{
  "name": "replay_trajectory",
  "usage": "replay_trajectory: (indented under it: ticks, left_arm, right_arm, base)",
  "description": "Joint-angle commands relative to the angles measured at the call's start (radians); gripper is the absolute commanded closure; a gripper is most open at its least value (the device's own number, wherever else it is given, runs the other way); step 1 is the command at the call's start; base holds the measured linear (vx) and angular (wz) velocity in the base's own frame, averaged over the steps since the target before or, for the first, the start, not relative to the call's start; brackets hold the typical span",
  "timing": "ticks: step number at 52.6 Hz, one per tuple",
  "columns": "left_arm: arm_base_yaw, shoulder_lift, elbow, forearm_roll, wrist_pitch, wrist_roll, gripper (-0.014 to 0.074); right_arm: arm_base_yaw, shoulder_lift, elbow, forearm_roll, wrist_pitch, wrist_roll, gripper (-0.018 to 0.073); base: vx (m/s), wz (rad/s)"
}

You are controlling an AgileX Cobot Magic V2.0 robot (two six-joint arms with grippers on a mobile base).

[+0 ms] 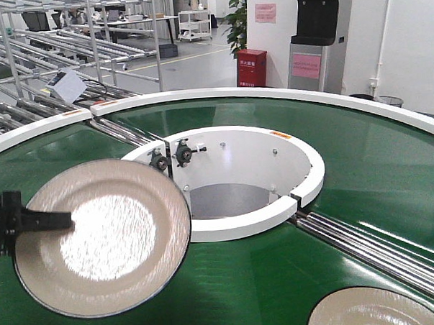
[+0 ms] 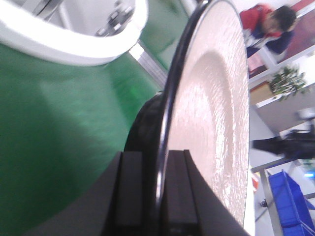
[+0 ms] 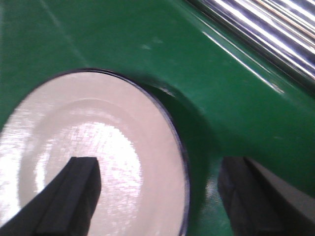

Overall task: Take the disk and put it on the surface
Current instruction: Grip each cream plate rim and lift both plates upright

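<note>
A cream disk with a dark rim hangs tilted above the green belt at the left. My left gripper is shut on its left rim. In the left wrist view the disk stands edge-on, its rim pinched in the left gripper. A second disk lies on the belt at the bottom right. My right gripper is open just above it, one finger over the second disk and the other over the belt outside the rim. The steel surface is out of view.
A white inner ring with a grey opening sits in the middle of the belt. Metal rollers cross the belt at the right and show as rollers beyond the second disk. A white outer rim bounds the far side.
</note>
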Motion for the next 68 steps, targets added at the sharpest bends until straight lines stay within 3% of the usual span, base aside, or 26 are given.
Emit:
replay_trajectory:
  ticks: [1,14,27,33,38,46,56,57,59,68]
  left_arm:
    - [0.001,-0.087,-0.027,-0.147,0.095,0.000,0.0605]
    - [0.001,-0.113,-0.027,-0.145,0.096,0.000,0.0605]
    - [0.001,-0.113,-0.027,-0.144,0.096,0.000,0.0605]
    - [0.001,-0.113,-0.027,-0.144,0.096,0.000,0.0605]
    - [0.001,-0.113,-0.027,-0.144,0.096,0.000,0.0605]
    - [0.001,-0.113,-0.027,-0.135,0.092,0.000,0.0605]
    - [0.001,-0.113,-0.027,-0.126,0.082,0.000,0.0605]
    - [0.001,-0.115,-0.027,-0.125,0.086,0.000,0.0605]
    - [0.001,-0.118,-0.027,-0.124,0.092,0.000,0.0605]
    - [0.001,-0.152,-0.027,-0.045,0.089,0.001,0.0604]
  right_arm:
    - [-0.007,0.014,-0.030,0.007,-0.028,-0.010,0.0014]
    - [-0.007,0.152,-0.030,0.032,-0.019,-0.073,0.0014]
    - [0.007,0.281,-0.030,0.242,0.115,-0.216,0.0014]
    - [0.053,0.327,-0.030,0.249,0.133,-0.215,0.0036]
    - [0.097,0.337,-0.030,0.261,0.120,-0.235,0.0150]
    - [0.102,0.305,-0.030,0.311,0.131,-0.240,0.0577]
    - [0.089,0.212,-0.030,0.392,0.162,-0.226,0.0571]
    - [0.089,0.130,-0.030,0.477,0.180,-0.170,0.0569]
    - [0.089,0.103,-0.030,0.497,0.188,-0.167,0.0568]
    - [0.089,-0.028,-0.030,0.594,0.205,-0.144,0.0568]
  base:
    - [0.00,0.00]
    - [0.00,0.00]
    - [0.00,0.00]
    - [0.00,0.00]
    - [0.00,0.00]
    - [0.00,0.00]
    - [0.00,0.00]
    - [0.00,0.00]
    - [0.00,0.00]
    - [0.00,0.00]
